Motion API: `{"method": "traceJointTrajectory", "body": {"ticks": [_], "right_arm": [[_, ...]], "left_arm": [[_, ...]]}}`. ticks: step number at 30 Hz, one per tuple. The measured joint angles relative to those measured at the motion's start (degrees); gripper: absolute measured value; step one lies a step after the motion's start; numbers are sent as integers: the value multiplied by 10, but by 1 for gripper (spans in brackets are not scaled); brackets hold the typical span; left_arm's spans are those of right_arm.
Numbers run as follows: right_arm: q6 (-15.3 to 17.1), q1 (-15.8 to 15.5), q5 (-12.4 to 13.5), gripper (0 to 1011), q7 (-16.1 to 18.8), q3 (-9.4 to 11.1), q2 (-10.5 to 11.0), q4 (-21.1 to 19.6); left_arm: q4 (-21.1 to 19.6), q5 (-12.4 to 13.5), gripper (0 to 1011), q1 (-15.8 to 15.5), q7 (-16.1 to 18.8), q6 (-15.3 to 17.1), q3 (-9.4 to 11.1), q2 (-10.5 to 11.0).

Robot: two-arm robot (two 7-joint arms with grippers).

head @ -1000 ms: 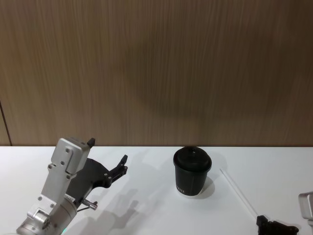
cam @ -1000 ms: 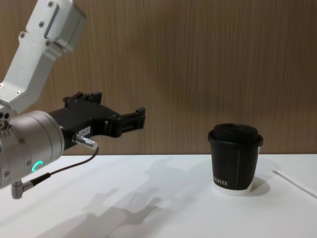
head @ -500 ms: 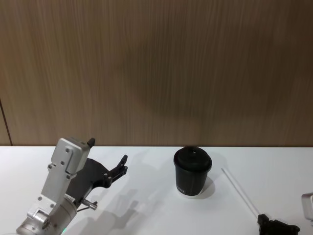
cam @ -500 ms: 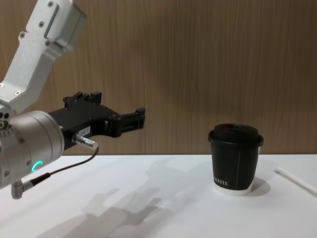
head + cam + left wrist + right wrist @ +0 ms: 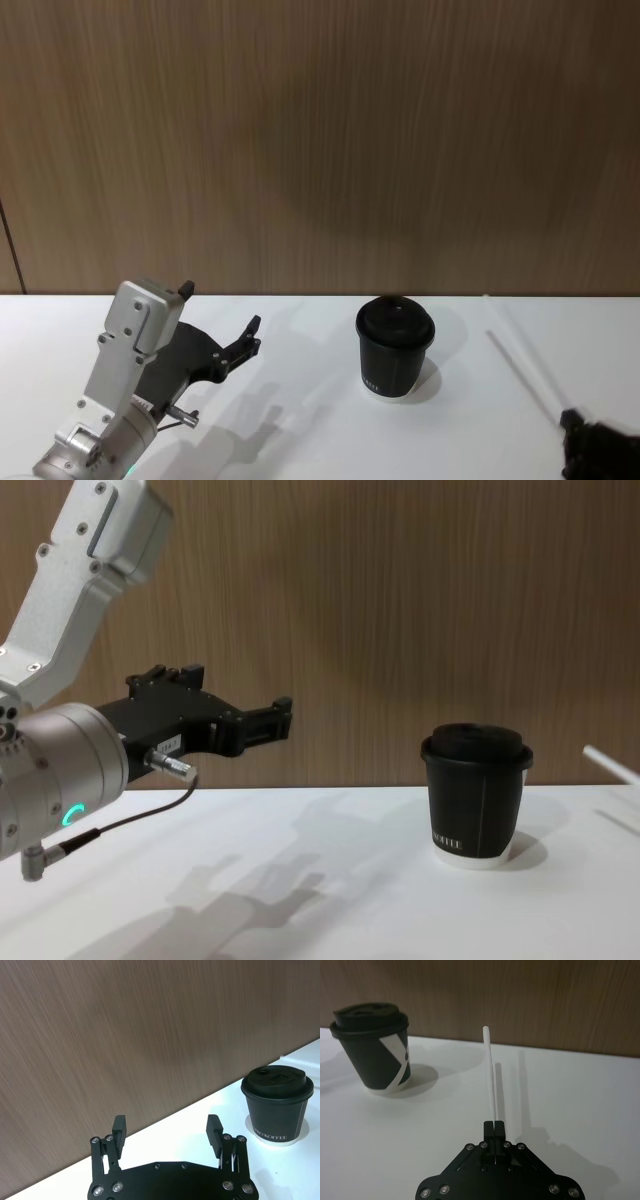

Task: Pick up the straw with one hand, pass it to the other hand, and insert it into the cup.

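The white straw (image 5: pixel 490 1070) is pinched at its near end by my right gripper (image 5: pixel 494 1125), which is shut on it. It is held off the table, slanting up and away, to the right of the cup. In the head view the straw (image 5: pixel 522 372) rises from the right gripper (image 5: pixel 572 420) at the lower right corner. Its far tip shows at the chest view's right edge as the straw (image 5: pixel 610 765). The black lidded cup (image 5: pixel 395 350) stands upright on the white table. My left gripper (image 5: pixel 166 1125) hovers open and empty, left of the cup (image 5: pixel 277 1105).
A white table (image 5: pixel 300 420) runs up to a brown wood-grain wall (image 5: pixel 320 150). The left arm's silver body (image 5: pixel 60 780) with its green ring and cable fills the left side.
The right gripper has lifted the straw off the table and carried it a little to the right. The left arm and the cup have not moved.
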Motion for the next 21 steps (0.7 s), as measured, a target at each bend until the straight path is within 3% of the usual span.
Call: {"method": "traceJointTrajectory", "body": {"ticks": [11,21], "right_arm": [[-82,12,17,9,48,34,21,7],[-139,24,59,9,120,50,43,11]], "left_arm": [[0,0,1003,0,0,0,0,0],[0,0,1003,0,0,0,0,0]]}}
